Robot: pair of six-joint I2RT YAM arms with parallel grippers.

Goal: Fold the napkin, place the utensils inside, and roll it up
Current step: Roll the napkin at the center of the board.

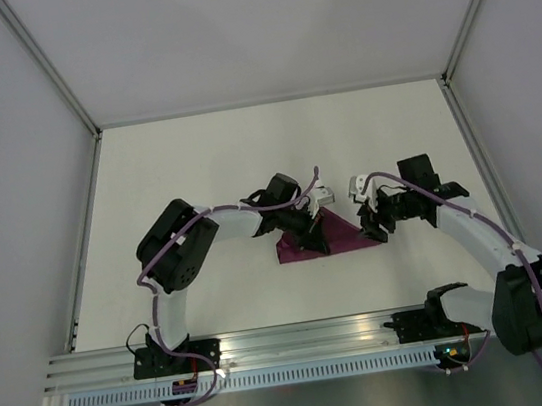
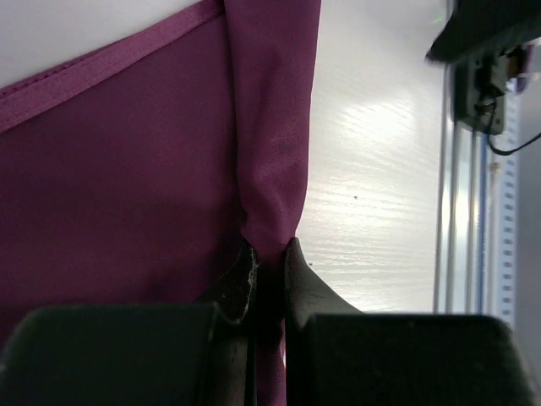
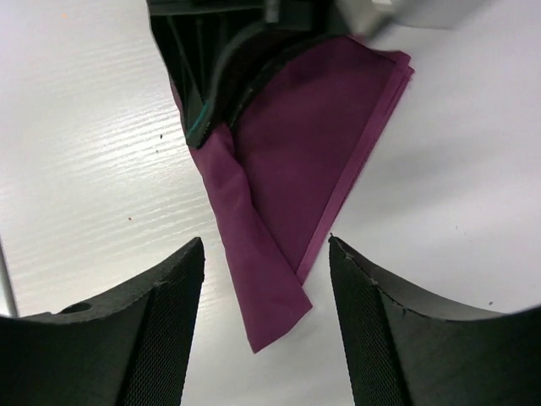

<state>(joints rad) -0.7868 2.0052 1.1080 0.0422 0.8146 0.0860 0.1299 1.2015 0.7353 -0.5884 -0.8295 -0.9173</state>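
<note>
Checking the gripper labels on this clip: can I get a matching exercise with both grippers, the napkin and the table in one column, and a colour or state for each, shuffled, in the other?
Things:
1. left gripper
2. right gripper
3. napkin
4. table

Colour or state:
A. white, with a faint wood grain
B. jaws apart, gripping nothing
C. magenta, folded over in layers
D. closed on a pinch of cloth

Pairs: 1-D, 2-B, 3-C, 4-A
</note>
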